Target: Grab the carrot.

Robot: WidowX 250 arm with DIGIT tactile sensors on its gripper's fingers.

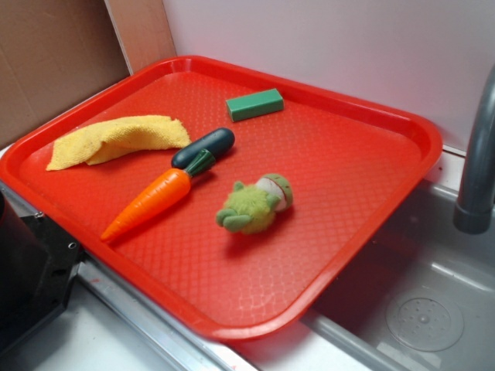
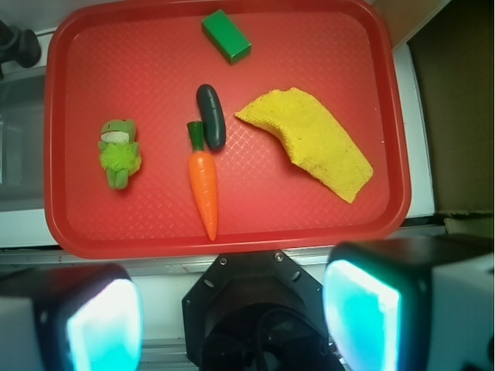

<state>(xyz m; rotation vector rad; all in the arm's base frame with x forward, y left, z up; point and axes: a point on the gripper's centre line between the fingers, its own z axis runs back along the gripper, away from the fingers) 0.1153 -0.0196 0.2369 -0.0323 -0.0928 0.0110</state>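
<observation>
The orange carrot lies flat on the red tray, left of centre, with its green stem end touching a dark green toy vegetable. In the wrist view the carrot lies lengthwise with its tip pointing at the tray's near rim. My gripper is high above and back from the tray's near edge. It is open and empty, and its two cyan-lit pads stand wide apart. The gripper itself does not show in the exterior view.
On the tray are a dark green toy vegetable, a fuzzy light-green plush, a green block and a yellow cloth. The robot's black base is at the tray's left front. A sink and a faucet are on the right.
</observation>
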